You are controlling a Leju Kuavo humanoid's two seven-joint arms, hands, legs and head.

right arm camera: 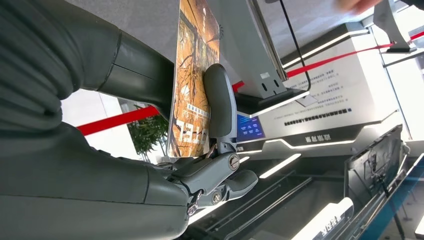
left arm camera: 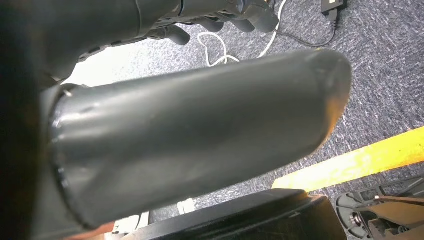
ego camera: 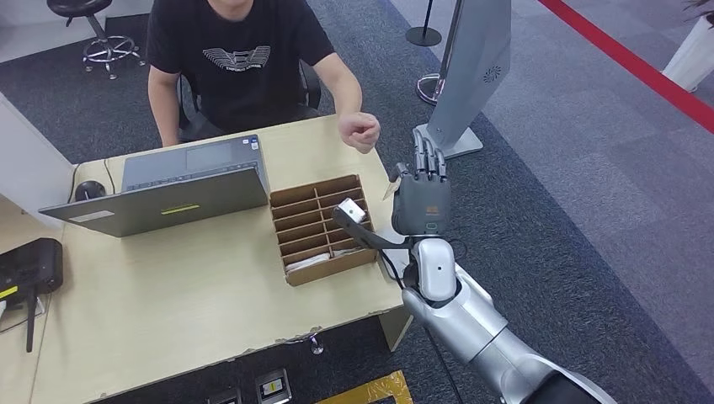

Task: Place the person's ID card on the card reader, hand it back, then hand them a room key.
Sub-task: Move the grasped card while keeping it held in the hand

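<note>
The room key card [right arm camera: 192, 80] stands on edge in the right hand [ego camera: 421, 198], pinched between thumb and a finger [right arm camera: 220, 105], its long axis across the raised fingers. The hand is held up off the worktop's [ego camera: 194, 295] edge, beside the cardboard divider box [ego camera: 322, 227] and near the person's fist [ego camera: 360, 131]. The left hand [left arm camera: 220, 15] hangs over carpet, fingers open, holding nothing.

A light wooden table [ego camera: 194, 311] carries an open grey laptop [ego camera: 181, 189], with a compartmented cardboard box [ego camera: 322, 229] just right of it and a black device [ego camera: 29, 268] far left.
</note>
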